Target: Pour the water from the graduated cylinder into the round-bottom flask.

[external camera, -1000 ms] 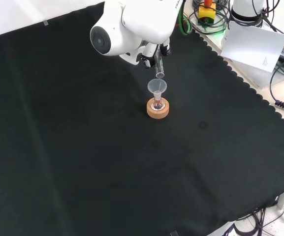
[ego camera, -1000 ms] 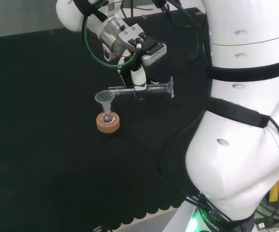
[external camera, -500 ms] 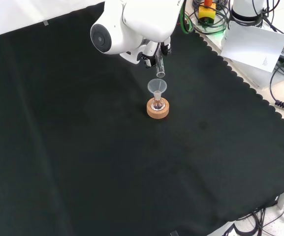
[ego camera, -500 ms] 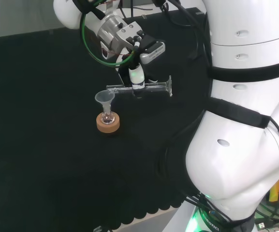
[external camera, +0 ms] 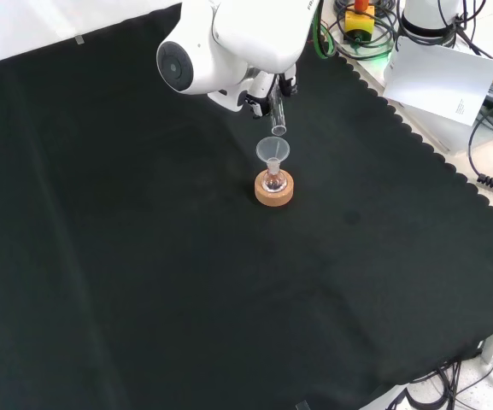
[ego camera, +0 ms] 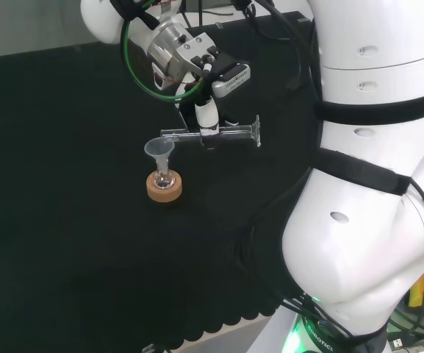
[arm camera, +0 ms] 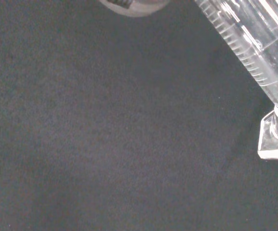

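While the hand (ego camera: 208, 118) has its fingers curled round the middle of the graduated cylinder (ego camera: 212, 134), the glass lies about level in the head view, its mouth end reaching toward the funnel (ego camera: 159, 149) and its foot pointing away from it. The funnel sits in the neck of the round-bottom flask (ego camera: 163, 179), which rests in a cork ring (ego camera: 164, 188) on the black table (ego camera: 65, 220). In the front view the cylinder's mouth hangs just above and slightly behind the funnel's rim, not touching it.

The step looks like the pour itself, or its tail end; whether any water remains in the cylinder I cannot tell. To do it well, keep the lip over the funnel's bowl, not its edge, since a stream from a level tube can overshoot. Tilt on slowly so the narrow funnel stem can drain. Avoid nudging the funnel, which only rests in the flask's neck and could tip. Hold until dripping stops before righting the cylinder.
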`<state>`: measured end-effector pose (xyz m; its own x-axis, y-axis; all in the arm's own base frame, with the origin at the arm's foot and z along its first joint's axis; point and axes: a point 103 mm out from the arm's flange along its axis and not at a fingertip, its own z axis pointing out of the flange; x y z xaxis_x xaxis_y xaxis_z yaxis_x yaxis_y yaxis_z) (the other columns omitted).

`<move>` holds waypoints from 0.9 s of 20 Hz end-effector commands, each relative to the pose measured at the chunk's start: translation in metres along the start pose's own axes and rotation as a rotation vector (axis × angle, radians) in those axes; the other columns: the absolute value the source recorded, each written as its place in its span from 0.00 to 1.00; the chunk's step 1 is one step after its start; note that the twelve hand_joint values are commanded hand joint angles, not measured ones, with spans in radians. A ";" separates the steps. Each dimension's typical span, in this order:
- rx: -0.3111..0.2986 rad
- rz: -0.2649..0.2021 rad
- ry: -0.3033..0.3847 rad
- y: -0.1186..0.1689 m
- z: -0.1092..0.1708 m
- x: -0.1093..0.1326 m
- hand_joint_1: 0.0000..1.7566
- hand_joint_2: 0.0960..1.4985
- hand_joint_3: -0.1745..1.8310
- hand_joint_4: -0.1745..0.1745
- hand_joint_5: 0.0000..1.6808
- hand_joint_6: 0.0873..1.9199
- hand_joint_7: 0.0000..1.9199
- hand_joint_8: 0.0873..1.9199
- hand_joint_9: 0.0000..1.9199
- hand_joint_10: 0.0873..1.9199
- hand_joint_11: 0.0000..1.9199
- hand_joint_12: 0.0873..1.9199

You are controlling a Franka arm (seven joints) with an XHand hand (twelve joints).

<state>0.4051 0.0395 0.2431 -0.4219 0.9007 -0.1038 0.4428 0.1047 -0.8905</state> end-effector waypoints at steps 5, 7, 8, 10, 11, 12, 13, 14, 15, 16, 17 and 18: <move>-0.036 -0.018 0.005 0.007 -0.005 0.002 0.73 0.68 0.09 0.00 0.66 0.38 0.60 0.37 0.84 0.00 0.74 0.31; -0.064 -0.027 0.010 0.008 -0.005 0.004 0.73 0.68 0.09 0.00 0.66 0.38 0.60 0.37 0.84 0.00 0.74 0.31; -0.078 -0.033 0.014 0.009 -0.005 0.005 0.73 0.68 0.09 0.00 0.66 0.38 0.60 0.37 0.84 0.00 0.74 0.31; -0.110 -0.053 0.026 0.009 -0.004 0.006 0.73 0.68 0.09 0.00 0.66 0.38 0.60 0.37 0.84 0.00 0.74 0.31; -0.126 -0.064 0.035 0.009 -0.004 0.006 0.73 0.68 0.09 0.00 0.66 0.38 0.60 0.37 0.84 0.00 0.74 0.31; -0.143 -0.075 0.042 0.008 -0.003 0.005 0.73 0.68 0.09 0.00 0.66 0.38 0.60 0.37 0.84 0.00 0.74 0.31; -0.164 -0.088 0.052 0.008 -0.003 0.004 0.73 0.68 0.09 0.00 0.66 0.38 0.60 0.37 0.84 0.00 0.74 0.31; -0.184 -0.101 0.064 0.007 -0.002 0.002 0.73 0.68 0.09 0.00 0.66 0.38 0.60 0.37 0.84 0.00 0.74 0.31; -0.198 -0.110 0.072 0.007 -0.002 0.001 0.73 0.68 0.09 0.00 0.66 0.38 0.60 0.37 0.84 0.00 0.74 0.31; -0.205 -0.115 0.076 0.006 -0.001 -0.001 0.73 0.68 0.09 0.00 0.66 0.38 0.60 0.37 0.84 0.00 0.74 0.31; -0.216 -0.120 0.078 0.006 0.000 -0.002 0.73 0.68 0.09 0.00 0.66 0.38 0.60 0.37 0.84 0.00 0.74 0.31; -0.230 -0.125 0.081 0.005 0.000 -0.004 0.73 0.68 0.09 0.00 0.66 0.39 0.60 0.37 0.84 0.00 0.74 0.31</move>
<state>0.4099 0.0429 0.2383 -0.4269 0.9043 -0.0062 0.5332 0.2462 -0.8094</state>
